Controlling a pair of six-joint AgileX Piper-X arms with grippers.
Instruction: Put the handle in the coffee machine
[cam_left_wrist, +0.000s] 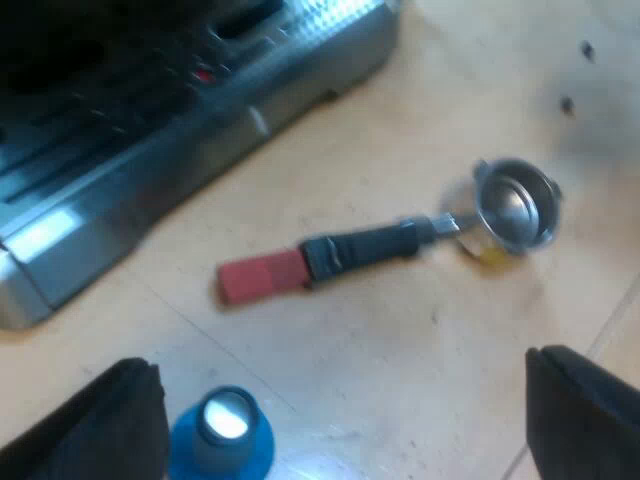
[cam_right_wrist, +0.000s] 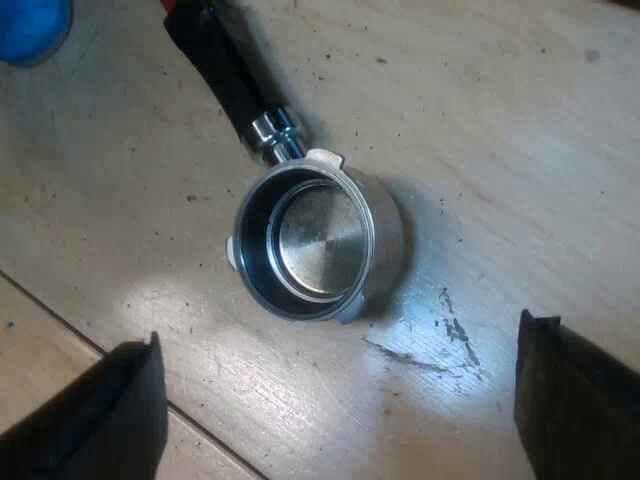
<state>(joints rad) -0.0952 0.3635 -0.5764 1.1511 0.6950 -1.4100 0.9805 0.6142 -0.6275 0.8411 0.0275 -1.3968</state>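
The metal holder (cam_right_wrist: 310, 245) lies loose on the wooden table (cam_right_wrist: 500, 120), its cup facing up, well apart from the espresso machine (cam_left_wrist: 200, 110), so the task is not yet begun in earnest. The right gripper (cam_right_wrist: 338, 335) hovers just over the cup with its fingers spread wide and nothing in them. The left gripper (cam_left_wrist: 338, 365) is likewise spread and empty, above the table close to the blue tamper (cam_left_wrist: 225, 435).

The main risk, as I judge it, is the grasp. The cup is round, smooth metal, and fingers closing on its wall may let it twist or skid across the table. The long handle would then swing, and its red end lies near the tamper, which could be knocked. A grip taken off-centre would also leave the holder tilted, and the small lugs on its rim (three show around it) would likely fail to meet the machine's front squarely.

As for its look: the cup is bright steel, empty, with a shiny flat bottom. A short chrome neck joins it to the dark handle, which ends in a red block. The whole thing rests flat, with nothing touching it.
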